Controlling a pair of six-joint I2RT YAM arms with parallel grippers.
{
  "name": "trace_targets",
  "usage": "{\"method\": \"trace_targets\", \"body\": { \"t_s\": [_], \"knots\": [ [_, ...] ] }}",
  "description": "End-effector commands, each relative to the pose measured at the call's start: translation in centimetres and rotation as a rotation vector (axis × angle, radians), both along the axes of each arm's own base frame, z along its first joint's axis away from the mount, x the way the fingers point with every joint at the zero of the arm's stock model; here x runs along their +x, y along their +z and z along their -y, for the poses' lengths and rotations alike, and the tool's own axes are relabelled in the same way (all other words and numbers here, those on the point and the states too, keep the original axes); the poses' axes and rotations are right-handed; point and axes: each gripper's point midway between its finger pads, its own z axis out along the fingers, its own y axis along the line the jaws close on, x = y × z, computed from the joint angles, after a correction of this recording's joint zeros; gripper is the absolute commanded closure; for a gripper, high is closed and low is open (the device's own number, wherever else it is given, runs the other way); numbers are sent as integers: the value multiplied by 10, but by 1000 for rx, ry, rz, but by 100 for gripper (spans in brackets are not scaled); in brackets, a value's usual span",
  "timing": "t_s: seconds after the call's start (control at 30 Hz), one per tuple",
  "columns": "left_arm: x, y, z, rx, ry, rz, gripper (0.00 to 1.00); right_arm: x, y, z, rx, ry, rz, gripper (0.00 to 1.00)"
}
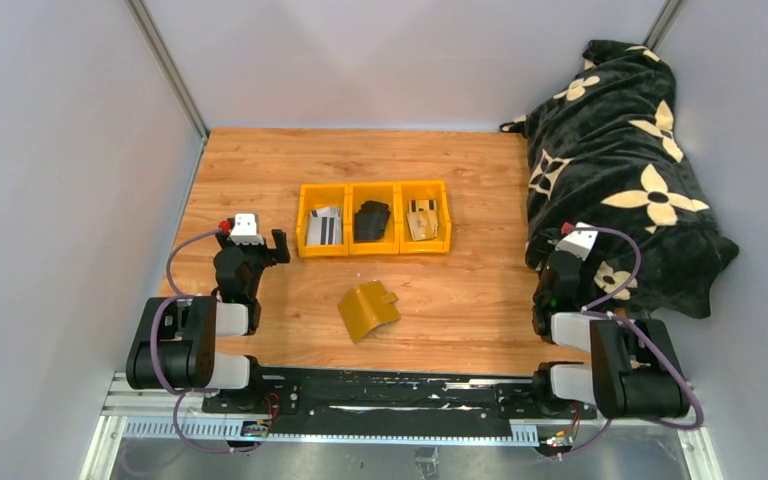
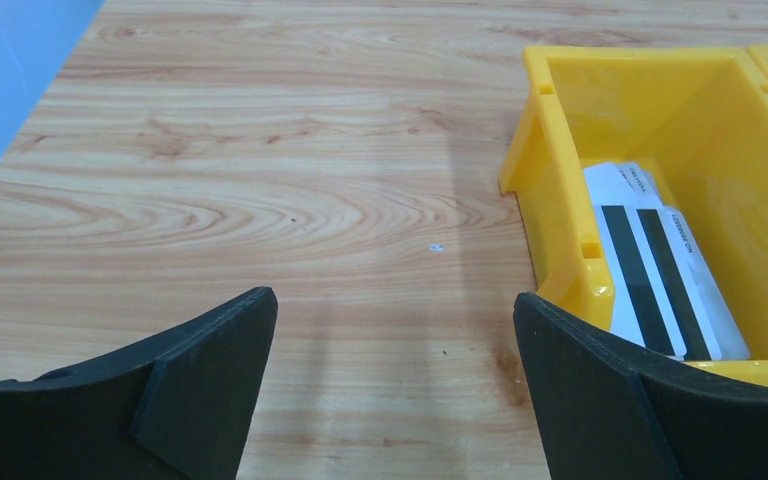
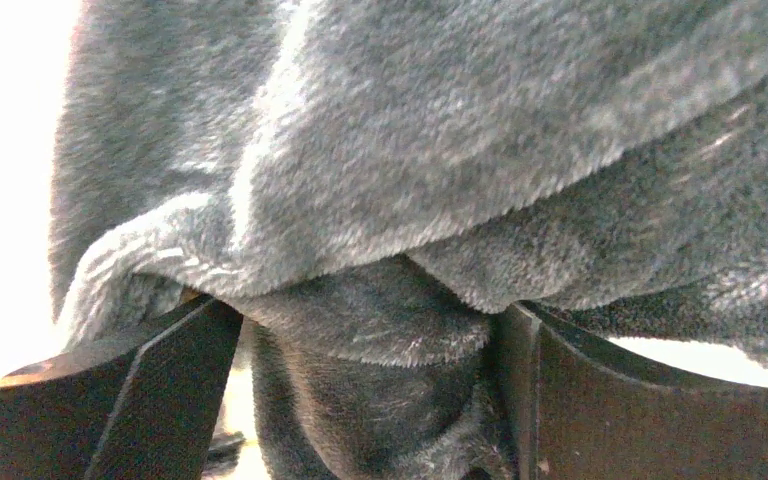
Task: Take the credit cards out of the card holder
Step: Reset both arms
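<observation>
Several cards (image 1: 325, 227) already lie in the yellow bins (image 1: 373, 187) toward the far edge, the wallet (image 1: 368, 310) sits opened, seemingly emptied, near the front edge's middle, and the left gripper (image 2: 390, 300) and right gripper (image 3: 370, 310) both gape, clamping nothing.

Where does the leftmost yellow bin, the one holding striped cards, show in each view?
Top external: leftmost yellow bin, at the left end of the row of three, mid-table.
Left wrist: it fills the right side of the picture, cut off by the edge.
Right wrist: not in it; dark fleece blanket fills the view.
Shared landmark: the striped cards lying inside it.
</observation>
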Motion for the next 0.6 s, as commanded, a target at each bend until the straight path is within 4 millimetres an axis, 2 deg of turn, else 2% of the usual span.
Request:
{"method": "trace_targets", "body": {
  "t_s": [0.0, 0.03, 0.1, 0.13, 0.2, 0.27, 0.57],
  "knots": [
    [5, 11, -4, 26, 20, 36, 0, 18, -3, -35, -59, 249, 106, 8],
    [5, 11, -4, 26, 20, 40, 0, 16, -13, -34, -56, 240, 52, 8],
    [4, 11, -4, 26, 19, 40, 0, 23, -21, -32, 10, 226, -67, 7],
    [5, 11, -4, 26, 20, 40, 0, 29, -13, -34, -6, 232, -26, 7],
    [4, 11, -3, 25, 17, 42, 0, 31, -13, -35, -58, 225, -8, 5],
    [4, 11, -3, 25, 17, 41, 0, 27, -22, -35, -29, 222, -89, 4],
    [6, 10, 2, 31, -15, 30, 0, 27, -18, -36, -43, 228, -54, 4]
  ]
}}
